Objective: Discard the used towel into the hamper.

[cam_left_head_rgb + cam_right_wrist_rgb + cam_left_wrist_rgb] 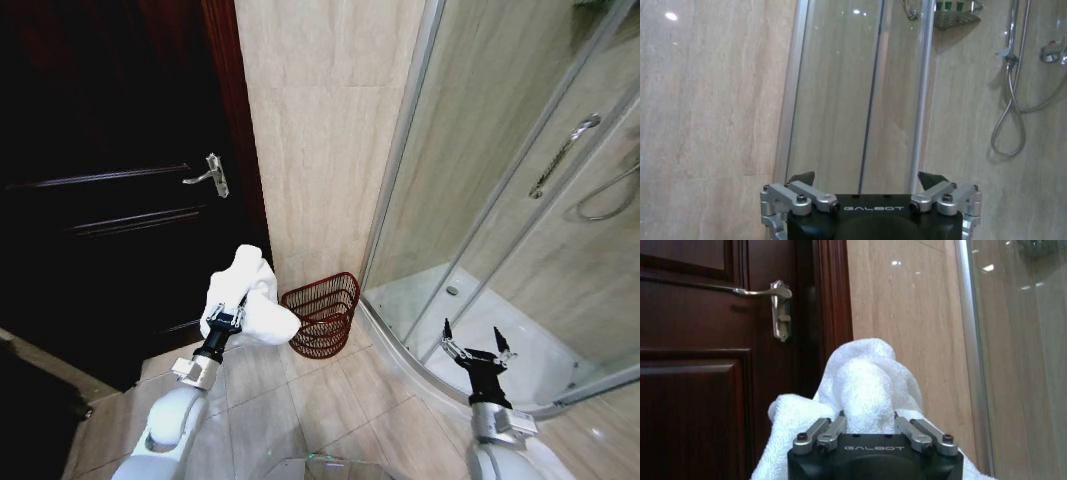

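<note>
A crumpled white towel (248,300) hangs in my left gripper (226,318), which is shut on it at about knee height in front of the dark door. The left wrist view shows the towel (863,385) bulging up between the closed fingers (823,432). The hamper (324,310), a small dark red wire-mesh basket, stands on the floor against the tiled wall, just right of the towel and a little farther from me. My right gripper (478,350) waits open and holds nothing near the shower's curved edge; its spread fingertips (802,178) face the shower glass.
A dark wooden door with a metal handle (211,174) fills the left side. A beige tiled wall (320,120) rises behind the hamper. The glass shower enclosure (500,200) with a raised white base takes the right. A shower hose (1010,100) hangs inside.
</note>
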